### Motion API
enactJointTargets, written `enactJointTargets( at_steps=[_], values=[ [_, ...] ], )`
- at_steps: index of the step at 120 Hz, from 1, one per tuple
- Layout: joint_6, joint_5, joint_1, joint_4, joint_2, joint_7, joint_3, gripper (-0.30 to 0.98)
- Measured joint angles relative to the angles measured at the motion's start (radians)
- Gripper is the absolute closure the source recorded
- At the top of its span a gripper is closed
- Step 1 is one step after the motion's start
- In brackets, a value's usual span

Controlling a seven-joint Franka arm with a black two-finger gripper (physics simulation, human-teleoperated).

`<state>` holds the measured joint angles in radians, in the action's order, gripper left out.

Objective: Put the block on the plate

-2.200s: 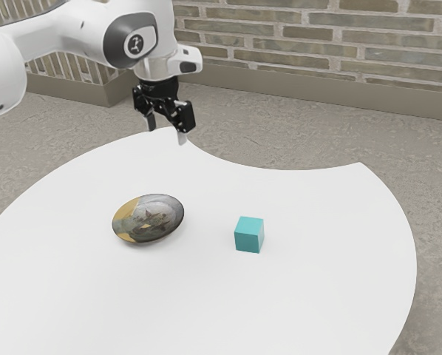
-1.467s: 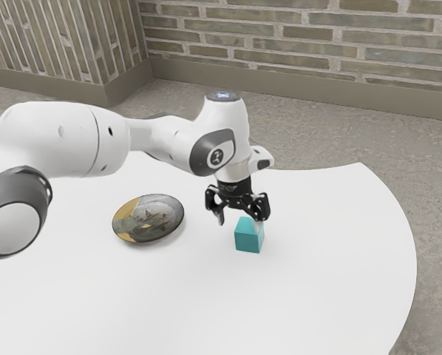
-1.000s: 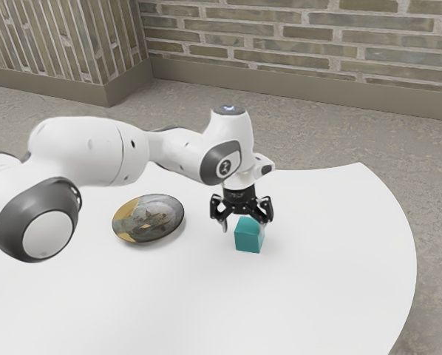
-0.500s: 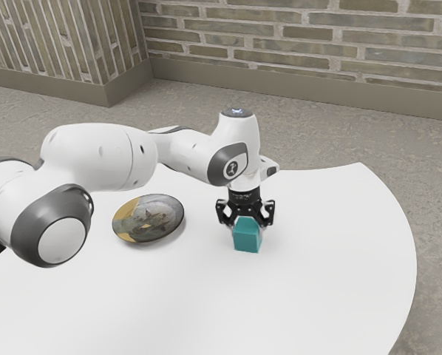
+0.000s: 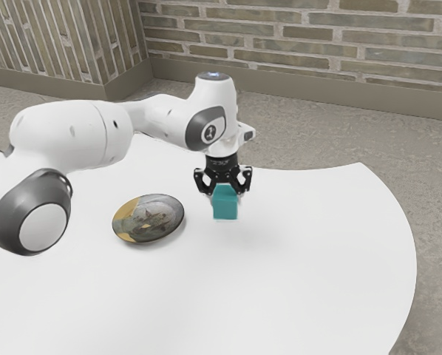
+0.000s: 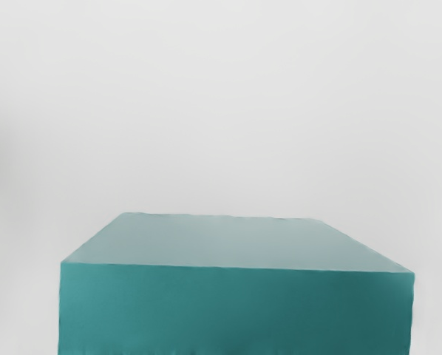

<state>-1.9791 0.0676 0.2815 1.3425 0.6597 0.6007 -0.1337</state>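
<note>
My gripper (image 5: 225, 194) is shut on the teal block (image 5: 225, 205), one finger at each side of it, and holds it above the white table. The block hangs roughly upright, to the exterior view's right of the plate (image 5: 148, 218) and apart from it. That plate is round and dark, with a tan patch and a picture on it, and lies on the table. In the wrist view the block (image 6: 236, 307) is large at the lower edge, its pale upper face and darker teal side visible.
The white table (image 5: 310, 266) has a curved edge, with a concave cut on its far side. Beyond it lie a grey floor (image 5: 317, 133) and a brick wall (image 5: 295, 37). The arm reaches in over the table from the exterior view's left.
My gripper came down over the block, closed on it and lifted it off the table. Since the last earlier frame, both have moved up and toward the exterior view's left. The plate stayed put.
</note>
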Motion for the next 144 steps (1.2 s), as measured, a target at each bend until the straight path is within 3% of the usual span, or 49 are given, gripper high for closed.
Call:
enactJointTargets(
  at_steps=[30, 58, 76, 96, 116, 131, 144],
  values=[
    [0.087, -0.029, -0.204, 0.188, -0.19, 0.009, -0.018, 0.34],
    [0.08, -0.023, -0.329, 0.143, -0.072, 0.014, 0.02, 0.34],
    [0.056, -0.016, -0.347, 0.12, -0.028, 0.015, 0.029, 0.34],
    [0.037, -0.007, -0.346, 0.111, -0.025, 0.009, 0.038, 0.17],
    [0.036, -0.006, -0.345, 0.08, -0.045, -0.001, 0.037, 0.08],
    [0.066, -0.012, -0.311, 0.071, -0.142, -0.01, 0.037, 0.04],
    [0.123, -0.043, -0.216, 0.137, -0.336, -0.05, 0.036, 0.02]
  ],
)
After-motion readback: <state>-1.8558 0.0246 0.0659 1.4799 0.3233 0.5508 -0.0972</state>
